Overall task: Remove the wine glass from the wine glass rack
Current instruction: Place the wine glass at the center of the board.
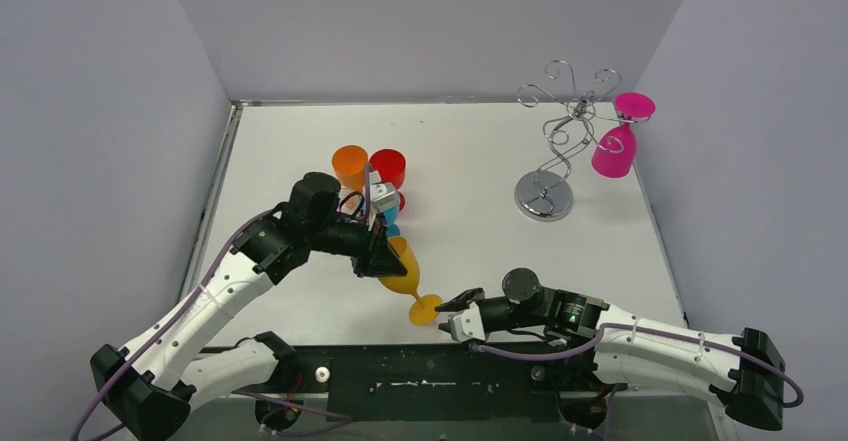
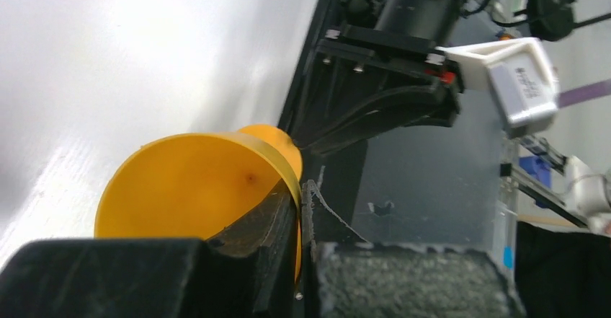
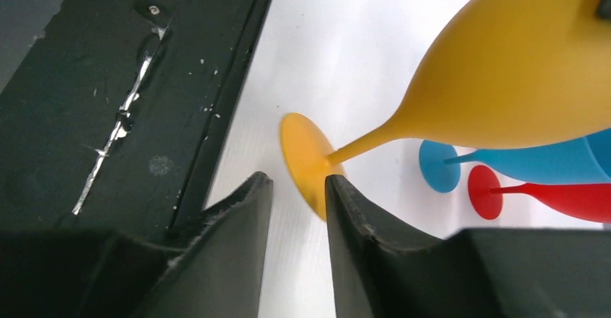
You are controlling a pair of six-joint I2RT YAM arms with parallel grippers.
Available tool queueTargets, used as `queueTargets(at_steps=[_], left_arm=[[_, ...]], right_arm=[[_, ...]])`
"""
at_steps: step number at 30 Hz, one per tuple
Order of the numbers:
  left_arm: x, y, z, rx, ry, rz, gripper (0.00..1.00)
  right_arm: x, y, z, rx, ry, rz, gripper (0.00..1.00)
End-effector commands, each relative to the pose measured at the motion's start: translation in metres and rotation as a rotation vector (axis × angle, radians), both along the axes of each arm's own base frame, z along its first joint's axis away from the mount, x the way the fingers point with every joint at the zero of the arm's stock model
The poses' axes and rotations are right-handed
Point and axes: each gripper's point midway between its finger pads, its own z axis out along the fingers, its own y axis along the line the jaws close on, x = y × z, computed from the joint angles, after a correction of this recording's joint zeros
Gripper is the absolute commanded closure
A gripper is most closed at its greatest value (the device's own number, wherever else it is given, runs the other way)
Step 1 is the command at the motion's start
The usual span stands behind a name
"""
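Observation:
The wine glass rack (image 1: 562, 129), silver wire with a round disc base, stands at the back right. A pink wine glass (image 1: 614, 151) hangs upside down from its right arm. My left gripper (image 1: 384, 249) is shut on the rim of a yellow wine glass (image 1: 404, 267), which tilts with its foot off the table. In the left wrist view the rim (image 2: 292, 177) is pinched between the fingers of that gripper (image 2: 302, 197). My right gripper (image 1: 456, 305) is open, its tips (image 3: 297, 181) just short of the yellow foot (image 3: 306, 161).
An orange glass (image 1: 350, 166) and a red glass (image 1: 388, 168) stand by the left gripper. A blue foot (image 3: 438, 165) and a red foot (image 3: 484, 192) show behind the yellow glass. The black base plate (image 3: 108, 80) runs along the near table edge.

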Motion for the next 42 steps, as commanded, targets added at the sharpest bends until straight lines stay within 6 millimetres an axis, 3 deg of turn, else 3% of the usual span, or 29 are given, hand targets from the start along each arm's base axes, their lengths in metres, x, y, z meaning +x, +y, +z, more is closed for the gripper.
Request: queueTargets(at_steps=[1, 7, 13, 17, 20, 24, 29, 33, 42], left_arm=[[0.019, 0.011, 0.0, 0.05, -0.086, 0.124, 1.0], [0.029, 0.026, 0.001, 0.128, -0.122, 0.223, 1.0], [0.046, 0.051, -0.019, 0.274, -0.106, 0.396, 1.0], [0.069, 0.076, -0.039, 0.378, -0.113, 0.608, 1.0], [0.085, 0.085, -0.035, 0.383, -0.174, 0.697, 1.0], [0.107, 0.102, -0.032, 0.406, -0.228, 0.855, 1.0], [0.126, 0.12, -0.051, 0.507, -0.234, 0.995, 1.0], [0.139, 0.125, -0.061, 0.526, -0.271, 1.05, 1.0], [0.154, 0.123, -0.072, 0.521, -0.334, 1.036, 1.0]], right_arm=[[0.005, 0.014, 0.043, 0.147, -0.039, -0.008, 0.64], [0.005, 0.013, 0.05, 0.179, -0.029, -0.024, 0.58], [0.015, 0.007, 0.062, 0.242, -0.015, -0.118, 0.52], [0.041, -0.002, 0.083, 0.357, 0.034, -0.32, 0.47], [0.062, -0.016, 0.103, 0.48, 0.116, -0.507, 0.36], [0.077, -0.031, 0.111, 0.58, 0.211, -0.655, 0.25], [0.105, -0.061, 0.116, 0.675, 0.37, -0.948, 0.13], [0.128, -0.098, 0.105, 0.747, 0.535, -1.295, 0.01], [0.136, -0.136, 0.064, 0.656, 0.548, -1.634, 0.0]])
